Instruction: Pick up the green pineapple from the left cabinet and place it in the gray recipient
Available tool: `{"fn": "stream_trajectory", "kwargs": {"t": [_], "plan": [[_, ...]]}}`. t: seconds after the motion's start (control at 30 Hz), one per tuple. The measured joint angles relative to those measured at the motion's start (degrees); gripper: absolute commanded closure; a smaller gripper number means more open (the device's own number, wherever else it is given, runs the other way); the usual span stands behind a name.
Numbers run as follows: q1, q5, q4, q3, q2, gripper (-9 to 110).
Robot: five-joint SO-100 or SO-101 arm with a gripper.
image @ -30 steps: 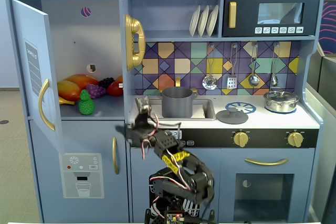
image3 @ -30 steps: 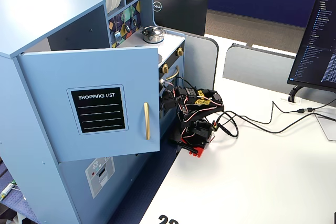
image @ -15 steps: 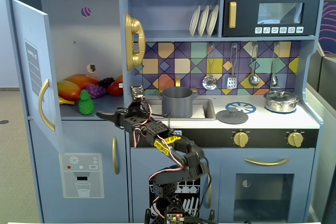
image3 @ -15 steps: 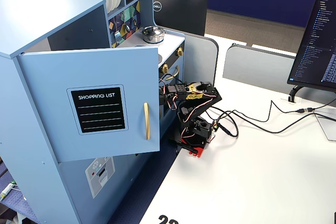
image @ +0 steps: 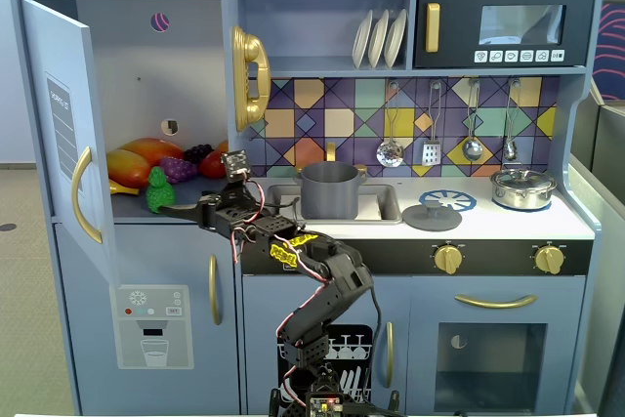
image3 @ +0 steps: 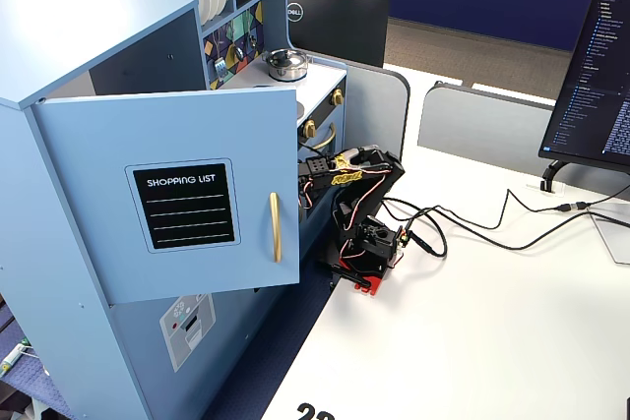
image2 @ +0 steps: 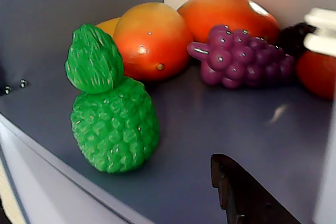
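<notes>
The green pineapple [image: 159, 191] stands upright at the front edge of the left cabinet's shelf [image: 137, 95], whose door [image: 61, 134] is swung open. In the wrist view the pineapple [image2: 113, 124] is at the left, and one dark finger [image2: 247, 198] shows at the lower right, apart from it. My gripper [image: 178, 208] is at the shelf's front edge, just right of and below the pineapple, open and empty. The gray recipient [image: 329, 190] stands in the sink to the right. In another fixed view the open door [image3: 177, 204] hides the gripper and the fruit.
Orange mangoes [image2: 152, 38] and a purple grape bunch [image2: 239, 56] lie behind the pineapple. A flat gray lid [image: 432, 214] and a shiny silver lidded pot [image: 522, 187] sit on the counter. The arm's base [image3: 366, 243] stands on a white desk with cables.
</notes>
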Motion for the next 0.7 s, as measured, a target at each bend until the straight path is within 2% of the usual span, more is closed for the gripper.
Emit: {"fn": "stream_trajectory", "kwargs": {"t": [0.7], "plan": [[-1.14, -1.49, -3.43, -12.48, -17.31, 55]]}}
